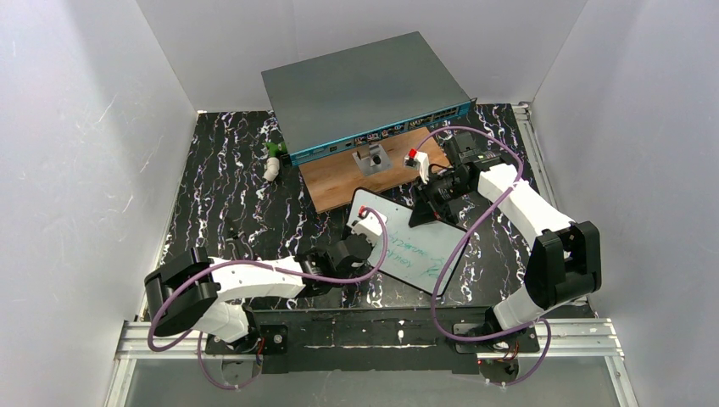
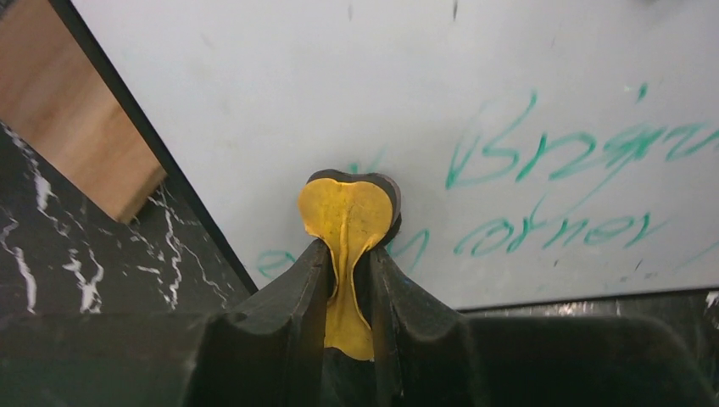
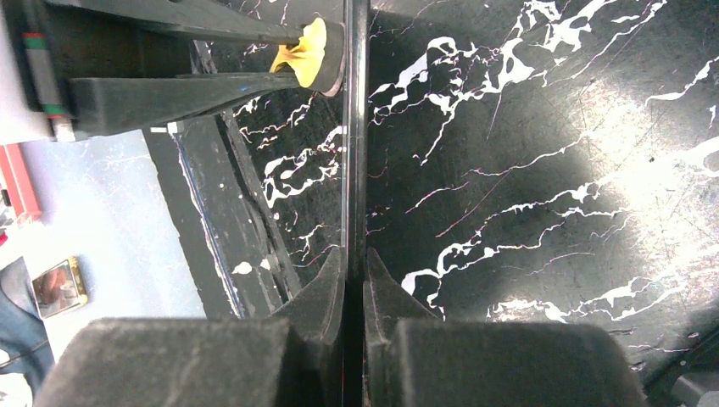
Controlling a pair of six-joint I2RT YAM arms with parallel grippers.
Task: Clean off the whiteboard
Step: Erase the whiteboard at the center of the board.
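Observation:
The whiteboard (image 1: 421, 251) lies tilted over the black marbled table, with green handwriting (image 2: 551, 161) across its white face. My left gripper (image 2: 349, 254) is shut on a small eraser pad with yellow backing (image 2: 348, 212), and the pad's dark face presses against the board near its lower edge. In the top view that gripper (image 1: 377, 248) sits at the board's left side. My right gripper (image 3: 354, 264) is shut on the board's thin edge (image 3: 356, 127), seen edge-on, and it holds the far end (image 1: 426, 210). The eraser pad (image 3: 309, 51) also shows in the right wrist view.
A large grey box with a teal front (image 1: 365, 93) stands at the back, on a brown wooden board (image 1: 339, 182) that carries a small metal bracket (image 1: 371, 159). A small white and green object (image 1: 272, 161) lies at the back left. Purple cables loop over both arms.

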